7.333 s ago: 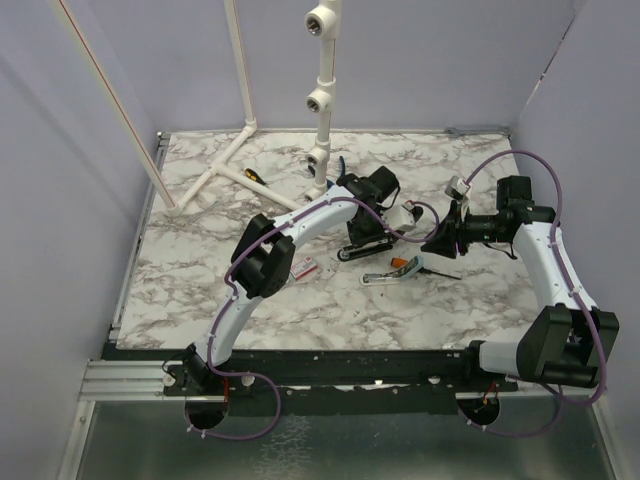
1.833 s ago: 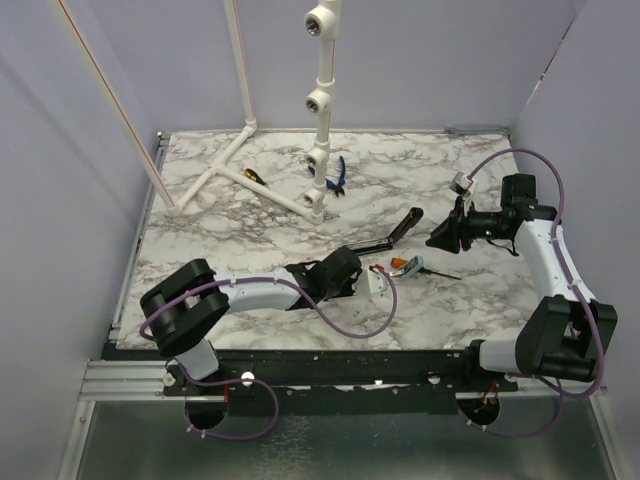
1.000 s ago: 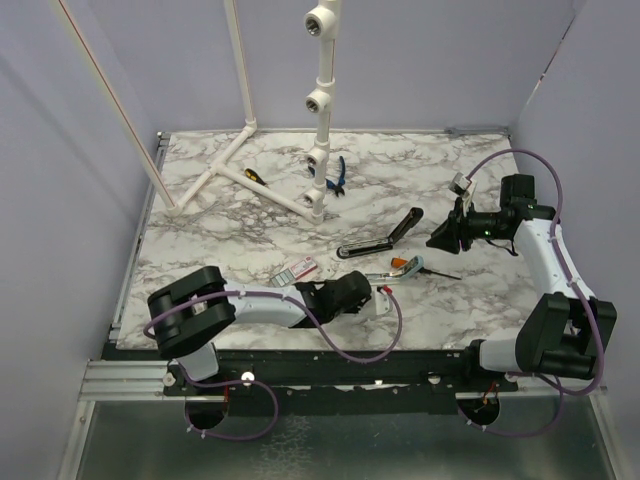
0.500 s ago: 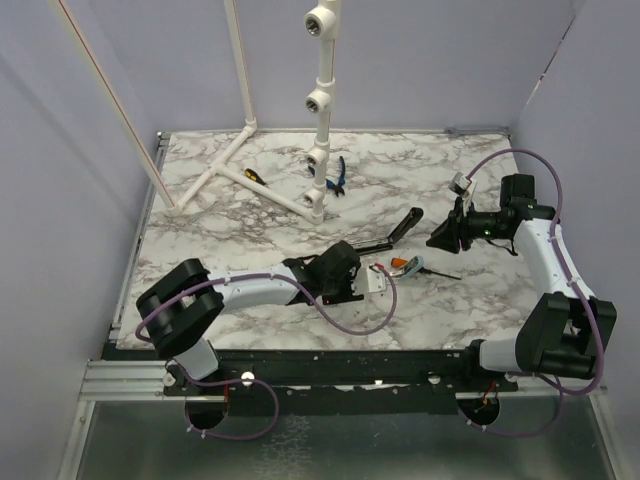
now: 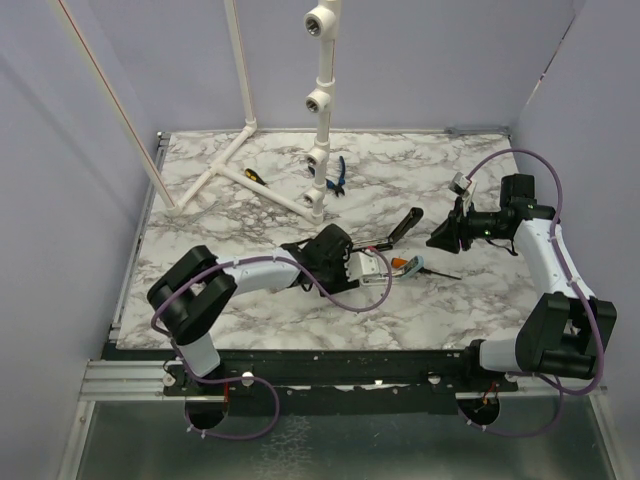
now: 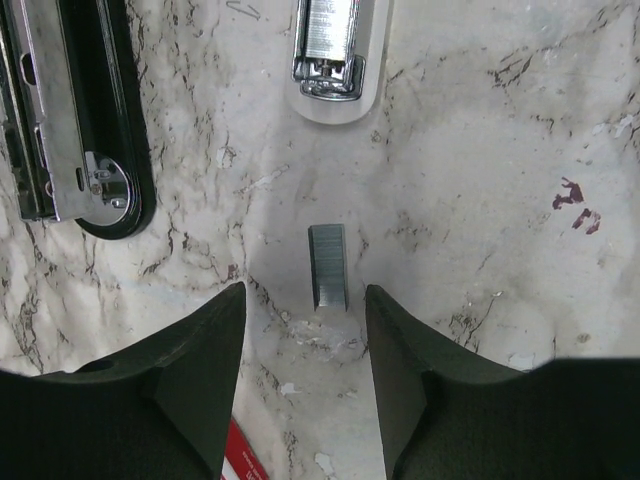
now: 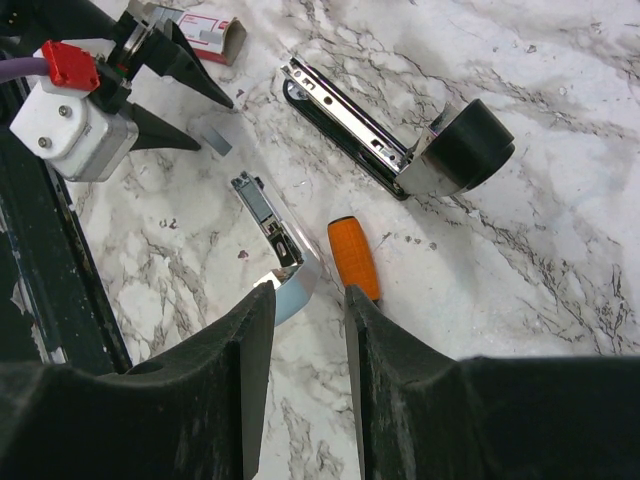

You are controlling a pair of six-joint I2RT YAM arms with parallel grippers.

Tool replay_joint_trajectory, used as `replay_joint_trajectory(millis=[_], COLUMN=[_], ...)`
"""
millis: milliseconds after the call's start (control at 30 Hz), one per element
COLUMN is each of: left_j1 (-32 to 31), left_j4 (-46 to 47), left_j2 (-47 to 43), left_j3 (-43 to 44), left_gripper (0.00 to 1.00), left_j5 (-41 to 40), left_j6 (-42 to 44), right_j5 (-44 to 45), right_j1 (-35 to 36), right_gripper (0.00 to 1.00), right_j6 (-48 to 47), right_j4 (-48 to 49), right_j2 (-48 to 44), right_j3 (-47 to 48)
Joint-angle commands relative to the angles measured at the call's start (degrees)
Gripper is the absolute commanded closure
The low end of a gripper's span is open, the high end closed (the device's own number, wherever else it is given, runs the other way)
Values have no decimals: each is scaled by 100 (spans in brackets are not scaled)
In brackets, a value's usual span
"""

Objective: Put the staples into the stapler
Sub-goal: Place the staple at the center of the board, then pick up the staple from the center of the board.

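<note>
One staple strip [image 6: 328,267] flat between left gripper [image 6: 302,298] tips

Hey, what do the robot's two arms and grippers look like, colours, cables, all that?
Both the left arm and the right arm have white links joined by bulky black joint housings, with a purple cable looping along each. The left gripper and right gripper have black, tapering fingers. A white box with a red connector sits on the left wrist.
</note>
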Motion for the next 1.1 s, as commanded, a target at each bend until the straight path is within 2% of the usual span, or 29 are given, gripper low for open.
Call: replay_joint_trajectory(millis=[0, 67, 200, 267, 367, 567, 800, 967, 1067], left_j1=[44, 77, 184, 235, 308, 460, 555, 561, 570], left_j4=[-170, -193, -348, -420, -463, -642, -860, -879, -884], left_j2=[307, 413, 604, 646, 651, 667, 682, 794, 904], left_j3=[177, 219, 350, 372, 319, 314, 286, 303, 390], left_gripper=[47, 49, 60, 62, 62, 55, 55, 63, 74], left_j5=[319, 343, 472, 558, 657, 885, 1000, 1042, 1099], left_j6=[-79, -100, -157, -181, -218, -266, -212, -208, -210], right_j5=[-32, -42, -40, -39, -52, -45, -57, -68, -86], right_j1=[-42, -39, -40, -43, -42, -43, -42, -39, -43], right_gripper=[62, 62, 62, 62, 62, 62, 62, 62, 62], right_j6=[-32, -32, -35, -41, -47, -50, -50, -37, -48], right_j4=[-64, -77, -84, -77, -86, -95, -94, -85, -102], right_j2=[62, 60, 51, 43, 42, 49, 68, 82, 70], right_j3=[-18, -14, -13, -18, -15, -14, -8, 5, 1])
